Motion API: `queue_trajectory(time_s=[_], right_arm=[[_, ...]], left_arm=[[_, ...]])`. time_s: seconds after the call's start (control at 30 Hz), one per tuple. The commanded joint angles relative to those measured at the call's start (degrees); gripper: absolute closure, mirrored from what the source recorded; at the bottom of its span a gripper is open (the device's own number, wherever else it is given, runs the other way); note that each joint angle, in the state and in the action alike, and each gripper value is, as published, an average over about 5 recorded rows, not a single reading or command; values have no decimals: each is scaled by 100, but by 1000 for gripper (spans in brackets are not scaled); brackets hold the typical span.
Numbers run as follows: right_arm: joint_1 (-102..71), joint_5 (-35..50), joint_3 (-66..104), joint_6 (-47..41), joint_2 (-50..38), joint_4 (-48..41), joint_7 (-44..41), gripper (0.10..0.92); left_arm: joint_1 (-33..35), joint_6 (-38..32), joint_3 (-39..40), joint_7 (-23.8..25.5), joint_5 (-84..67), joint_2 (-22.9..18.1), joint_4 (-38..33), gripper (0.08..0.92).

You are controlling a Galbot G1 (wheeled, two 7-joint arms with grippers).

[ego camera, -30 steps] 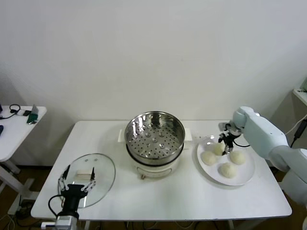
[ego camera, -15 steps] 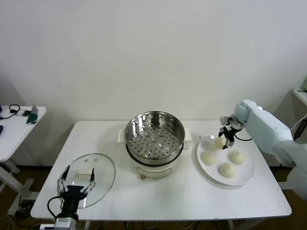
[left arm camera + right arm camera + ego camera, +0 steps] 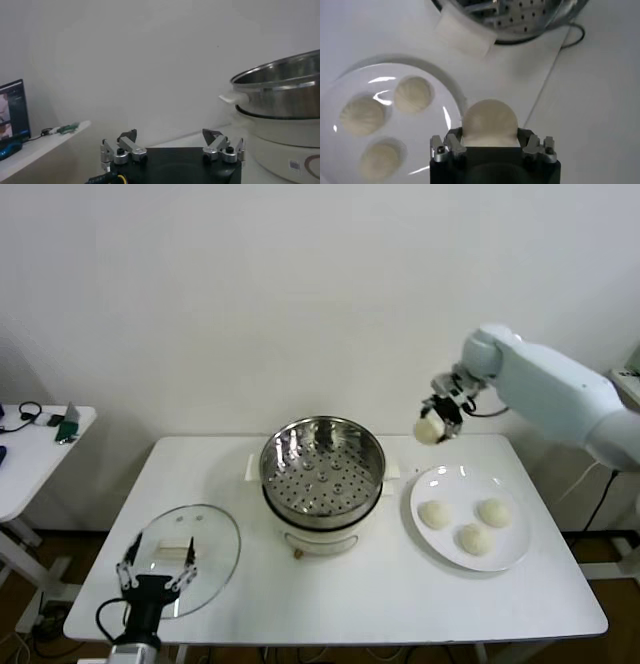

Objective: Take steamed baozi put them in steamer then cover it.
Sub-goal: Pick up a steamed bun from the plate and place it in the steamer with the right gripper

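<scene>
At the lower left of the head view, the left gripper (image 3: 158, 567) hangs with its fingers apart over the near edge of the round clear glass cover with a metal rim and pale handle (image 3: 186, 556), which lies flat on the white table (image 3: 340, 604); this arm looks idle. At the lower right of the frame sits the flat white plate (image 3: 510, 556), holding 3 of the small round cream-white steamed baozi: 1 at its left (image 3: 434, 515), 1 at its right (image 3: 494, 512) and 1 nearest the camera (image 3: 475, 538). In the middle of the frame stands the round shiny stainless-steel steamer with a perforated bottom (image 3: 322, 471) on its white pot base, with no bun visible inside. Farther back, in the upper right, the right gripper (image 3: 434, 424) is clamped on the 4th steamed baozi (image 3: 429, 429), held in the air above the table between plate and steamer.

The step in hand appears to be carrying the 1st bun across. The next move likely calls for swinging the bun toward frame left until it is over the basket, lowering it, and only then opening, with room left for 3 more.

The right wrist view shows the bun (image 3: 489, 122) seated between the right gripper's (image 3: 490, 145) fingers (image 3: 451, 144). It also shows the plate's 3 buns and a slice of the steamer (image 3: 520, 17). The left wrist view shows the left gripper's (image 3: 170, 145) fingers (image 3: 127, 144) spread, with the steamer wall (image 3: 280, 95) at frame right.
</scene>
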Motion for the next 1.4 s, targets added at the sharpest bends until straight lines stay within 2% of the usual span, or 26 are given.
queue_trajectory(time_s=[0.03, 0.43, 1.0, 1.4], right_arm=[[942, -339, -610, 905, 703, 838, -4, 313], [167, -993, -407, 1210, 1826, 574, 142, 313], [-1232, -3533, 544, 1970, 2504, -541, 679, 310], [-1324, -3325, 482, 1825, 2476, -618, 617, 295]], left_arm=[[52, -10, -11, -13, -240, -7, -41, 177], [-3, 37, -11, -11, -244, 29, -58, 177], [215, 35, -18, -30, -212, 117, -339, 177], [215, 19, -4, -34, -209, 129, -297, 177]])
